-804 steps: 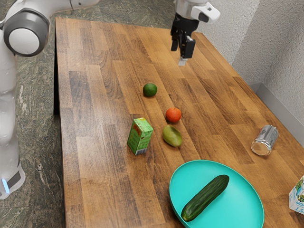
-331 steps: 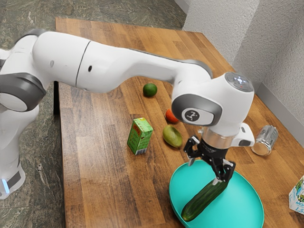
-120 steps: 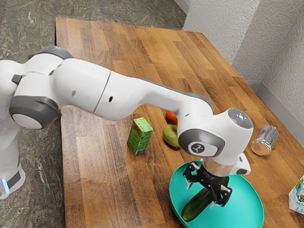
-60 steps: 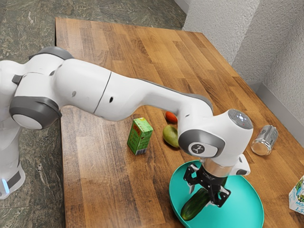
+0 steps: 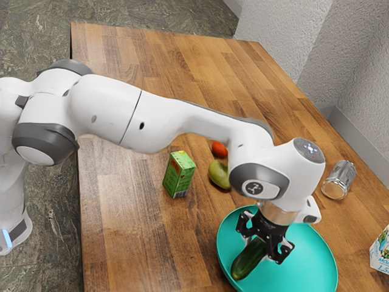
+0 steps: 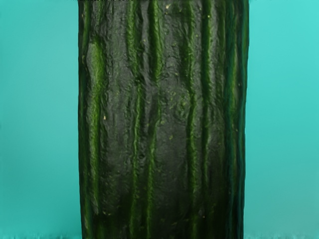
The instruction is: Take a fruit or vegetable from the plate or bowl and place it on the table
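The jaws (image 5: 258, 247) pinch one cucumber (image 5: 245, 264) at one turquoise plate (image 5: 316, 261); the worktop (image 5: 134, 213) also carries one mango (image 5: 219, 174), one orange-red fruit (image 5: 219, 149), one can (image 5: 338, 180), two cartons (image 5: 179, 175).

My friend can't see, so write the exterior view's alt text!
A robot's black gripper reaches down over a cucumber on a turquoise plate. The wooden table also holds a green carton, red fruit, green fruit and silver can.

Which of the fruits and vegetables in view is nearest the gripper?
The long, dark green cucumber, right at the gripper and on the turquoise plate. The round orange-red one and the oval yellowish-green one lie off the plate.
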You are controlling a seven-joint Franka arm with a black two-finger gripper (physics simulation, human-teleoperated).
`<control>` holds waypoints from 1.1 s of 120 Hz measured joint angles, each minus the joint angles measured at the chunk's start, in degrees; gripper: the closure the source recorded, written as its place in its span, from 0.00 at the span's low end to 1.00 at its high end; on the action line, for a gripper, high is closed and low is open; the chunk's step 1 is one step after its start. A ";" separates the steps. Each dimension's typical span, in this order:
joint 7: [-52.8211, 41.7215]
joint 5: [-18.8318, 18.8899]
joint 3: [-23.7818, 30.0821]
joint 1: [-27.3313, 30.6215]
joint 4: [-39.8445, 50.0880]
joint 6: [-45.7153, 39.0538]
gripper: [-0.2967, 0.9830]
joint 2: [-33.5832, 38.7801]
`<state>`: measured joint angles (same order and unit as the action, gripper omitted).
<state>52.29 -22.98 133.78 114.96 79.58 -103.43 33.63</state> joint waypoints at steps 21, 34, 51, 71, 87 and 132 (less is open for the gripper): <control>0.09 0.29 -2.12 0.03 -3.77 4.39 0.58 -0.09; 0.13 1.52 -3.92 -0.01 -6.12 7.35 0.57 -0.42; 0.14 3.62 -6.99 -0.02 -9.72 11.45 0.56 -0.81; 0.11 4.66 -15.02 -0.13 -12.35 16.29 0.56 -1.11; 0.07 4.95 -21.25 0.19 -12.50 18.65 0.56 -1.10; -0.05 6.86 -28.24 7.65 -12.30 22.89 0.56 -1.79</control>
<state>52.24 -16.12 105.54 122.61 67.28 -80.54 31.84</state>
